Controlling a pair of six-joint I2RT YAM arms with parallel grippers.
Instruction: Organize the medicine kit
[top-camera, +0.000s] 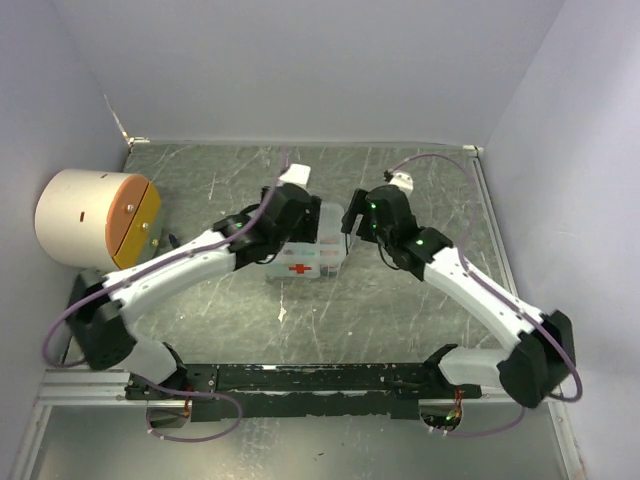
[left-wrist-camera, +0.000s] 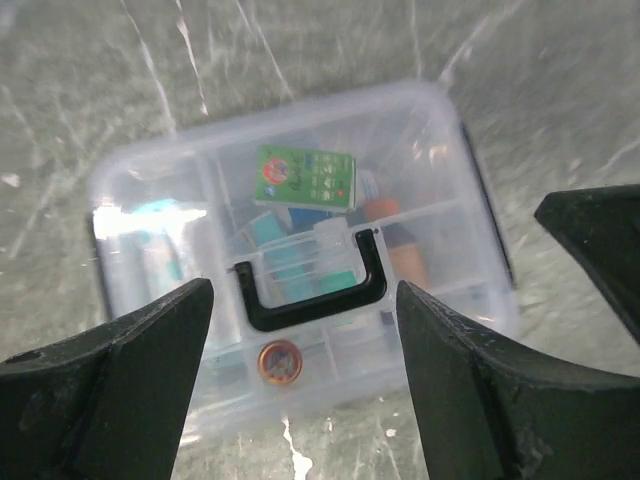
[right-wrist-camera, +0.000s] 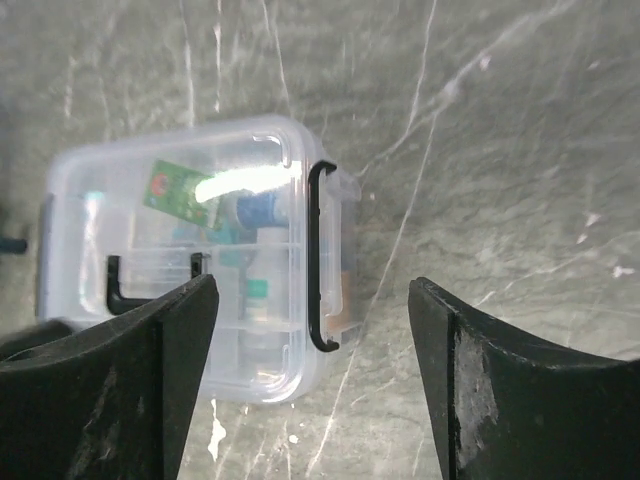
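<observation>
The medicine kit (top-camera: 305, 255) is one small clear case lying flat on the table a little above the centre of the top view, directly between the two wrists. It has one red cross (top-camera: 298, 269) on its lower side. In the left wrist view the kit (left-wrist-camera: 300, 250) fills the middle of the frame, with one black handle (left-wrist-camera: 310, 300) lying on the clear lid. Through the lid show the dividers, one green printed packet (left-wrist-camera: 305, 178) in the upper middle and one round copper-coloured item (left-wrist-camera: 280, 362) in the lower middle; the other contents are too blurred to name. In the right wrist view the kit (right-wrist-camera: 190, 250) sits left of centre, with one black clasp (right-wrist-camera: 320, 255) on its right end.

There are two arms. The left gripper (left-wrist-camera: 305, 290) hangs over the kit with its fingers spread wide, holding nothing. The right gripper (right-wrist-camera: 315, 285) also has its fingers wide apart and empty, the kit's right end below the gap. Each arm carries one purple cable (top-camera: 70, 310).

One white-and-orange cylinder (top-camera: 95, 218) lies on its side at the left edge of the top view, well apart from the kit.

The table (top-camera: 400, 310) is grey-green with pale veins and scratches. One black rail (top-camera: 320, 378) along the bottom carries both bases. Plain pale walls (top-camera: 300, 60) close in the left, top and right.
</observation>
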